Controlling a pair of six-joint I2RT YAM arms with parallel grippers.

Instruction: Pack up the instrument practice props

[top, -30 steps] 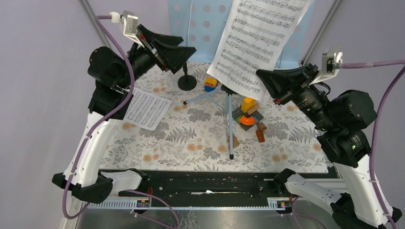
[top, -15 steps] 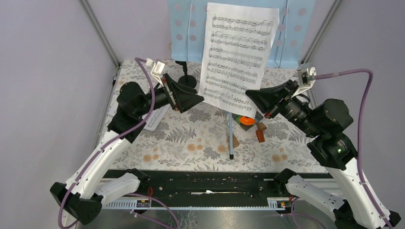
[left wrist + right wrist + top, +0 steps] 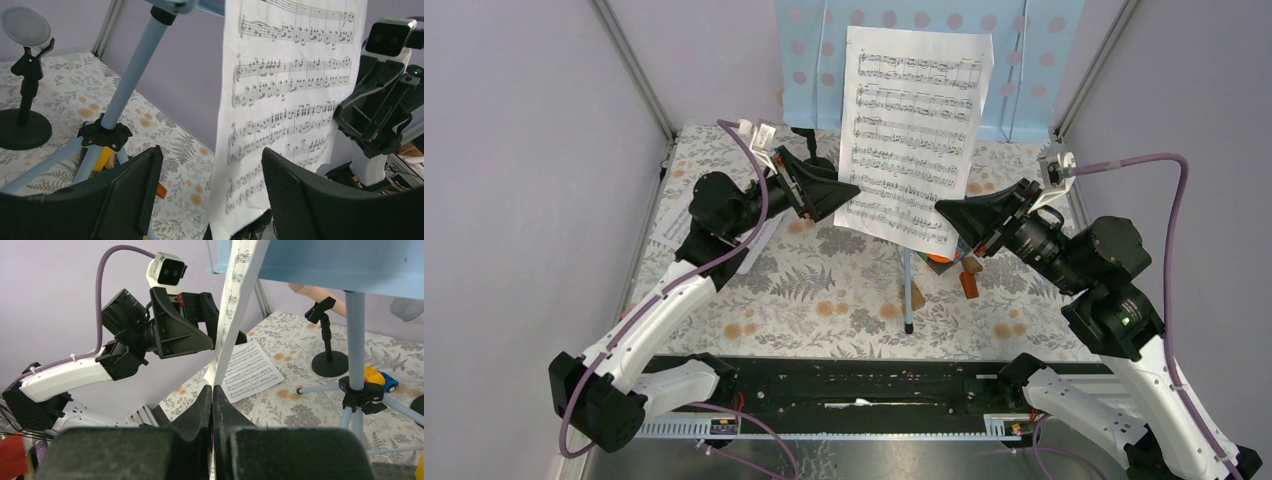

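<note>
1. The left end effector point(image 3: 211, 167) shows two black fingers spread wide apart.
2. A white sheet-music page point(image 3: 292, 100) hangs ahead of the gap between them.
3. Left of it, the light-blue music rack point(image 3: 132, 75) slants up from its black tripod hub.
4. Far left, a microphone point(image 3: 25, 25) sits in a round-based mic holder point(image 3: 22, 131) on the floral bench point(image 3: 167, 145).

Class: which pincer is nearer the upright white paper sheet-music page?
Right. The right pincer grips the white sheet-music page at its lower corner; the left pincer stands open at its left edge.

Left arm point(image 3: 664, 300) raised, reaching inward, left gripper point(image 3: 842, 190) jaws wide apart, right arm point(image 3: 1124, 330) raised opposite, right gripper point(image 3: 944, 209) pinched tight on the corner of a music page point(image 3: 914, 120)
</note>
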